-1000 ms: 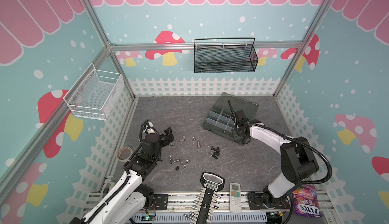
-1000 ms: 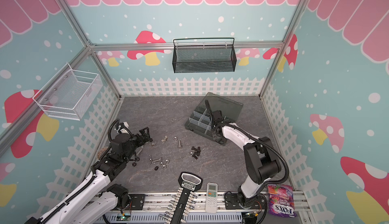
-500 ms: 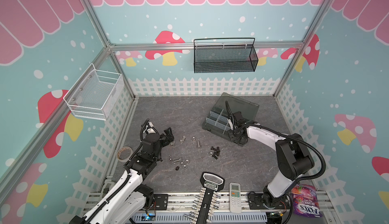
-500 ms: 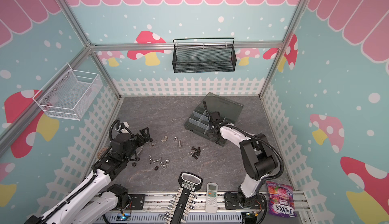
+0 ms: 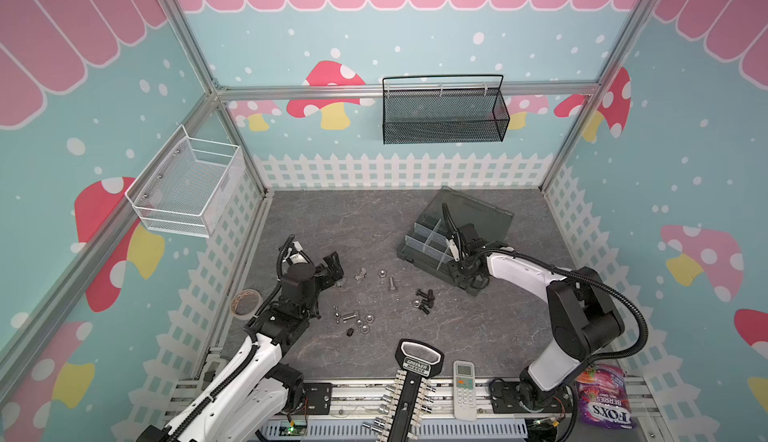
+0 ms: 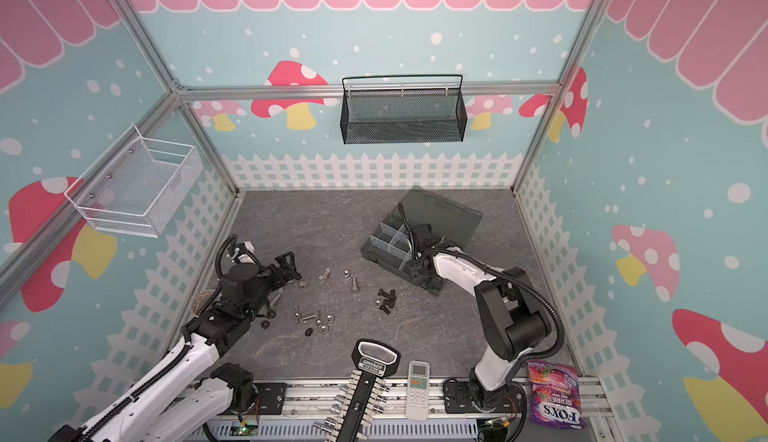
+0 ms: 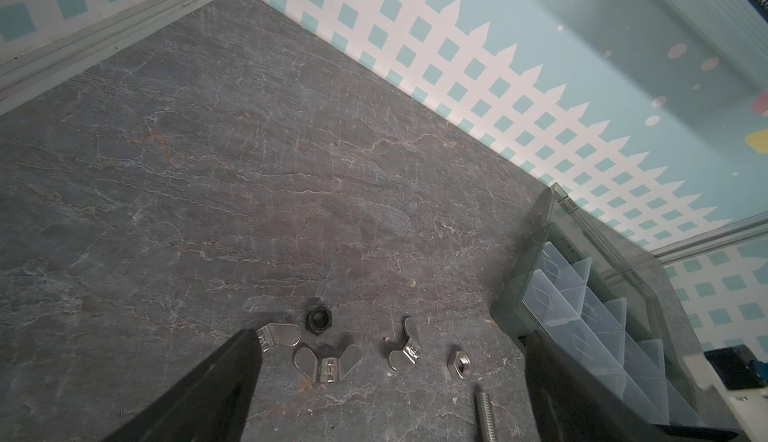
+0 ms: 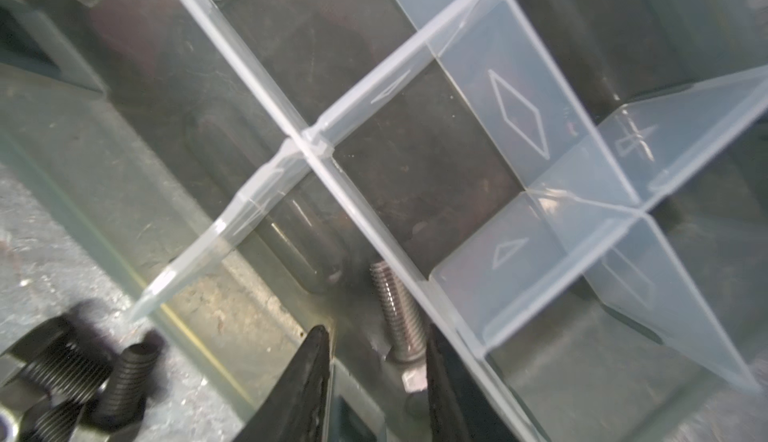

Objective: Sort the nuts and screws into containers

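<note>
in the compartment right under the right tool (image 8: 374,332), inside the organiser box (image 5: 432,244): one silver screw (image 8: 399,315), flat on the floor, head toward the tool's wrist, shank pointing away, close along the clear divider (image 8: 365,211). lies between the tool's fingers, set apart and, by the look of it, clamped on nothing.

judged step: letting go and getting clear.
- best done by backing straight up along the tool's own axis with the fingers kept apart, so neither tip drags the screw out or hooks the divider just beside one finger.
- worth checking first that the screw's head is free of the finger next to it.

beyond the box wall, off the tool's other finger: a clump of black screws (image 8: 75,377); the lone silver screw left of it is probably next for this arm.

well away, at the left tool (image 7: 390,336), fingers spread wide and empty: wing nuts (image 7: 326,363), a black nut (image 7: 318,319) and a silver hex nut (image 7: 460,362), all between or just ahead of its fingers on the surface (image 7: 291,170). on that side, better to drop over a single nut that touches no other and close low against the surface.
</note>
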You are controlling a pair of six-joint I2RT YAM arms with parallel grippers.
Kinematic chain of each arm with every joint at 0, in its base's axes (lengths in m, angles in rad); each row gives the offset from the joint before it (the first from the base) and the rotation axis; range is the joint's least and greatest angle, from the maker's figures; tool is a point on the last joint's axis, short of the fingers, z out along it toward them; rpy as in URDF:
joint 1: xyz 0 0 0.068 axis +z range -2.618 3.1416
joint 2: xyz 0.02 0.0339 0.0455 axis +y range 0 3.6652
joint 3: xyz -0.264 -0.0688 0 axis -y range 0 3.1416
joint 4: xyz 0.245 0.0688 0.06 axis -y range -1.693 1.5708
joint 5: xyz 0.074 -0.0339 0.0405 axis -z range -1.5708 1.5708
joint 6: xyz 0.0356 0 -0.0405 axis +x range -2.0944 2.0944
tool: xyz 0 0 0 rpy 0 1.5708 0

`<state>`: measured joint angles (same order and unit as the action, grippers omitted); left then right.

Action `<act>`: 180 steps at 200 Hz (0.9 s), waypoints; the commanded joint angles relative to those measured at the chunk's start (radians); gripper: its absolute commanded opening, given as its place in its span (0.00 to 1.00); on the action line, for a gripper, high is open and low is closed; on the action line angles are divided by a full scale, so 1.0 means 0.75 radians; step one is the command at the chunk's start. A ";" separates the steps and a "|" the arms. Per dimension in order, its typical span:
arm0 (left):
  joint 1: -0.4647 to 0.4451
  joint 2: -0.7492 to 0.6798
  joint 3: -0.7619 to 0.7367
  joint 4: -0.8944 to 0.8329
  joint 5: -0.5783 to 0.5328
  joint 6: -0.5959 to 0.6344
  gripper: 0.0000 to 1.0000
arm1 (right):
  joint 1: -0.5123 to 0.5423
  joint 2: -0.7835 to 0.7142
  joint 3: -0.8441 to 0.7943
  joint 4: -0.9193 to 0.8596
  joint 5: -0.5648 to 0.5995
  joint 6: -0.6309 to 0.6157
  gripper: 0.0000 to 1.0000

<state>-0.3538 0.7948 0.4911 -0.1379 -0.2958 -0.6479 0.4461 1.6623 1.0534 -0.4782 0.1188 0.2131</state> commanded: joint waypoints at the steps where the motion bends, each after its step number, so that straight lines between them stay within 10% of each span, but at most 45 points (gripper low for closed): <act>1: 0.009 -0.015 -0.007 -0.027 -0.024 -0.032 1.00 | 0.024 -0.058 0.092 -0.070 0.057 0.018 0.43; 180: 0.112 0.047 0.020 -0.297 -0.160 -0.302 1.00 | 0.528 0.527 0.709 -0.320 -0.103 0.488 0.48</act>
<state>-0.2832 0.8280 0.4915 -0.3290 -0.4053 -0.8326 0.8333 2.0090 1.5295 -0.6399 0.0338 0.5488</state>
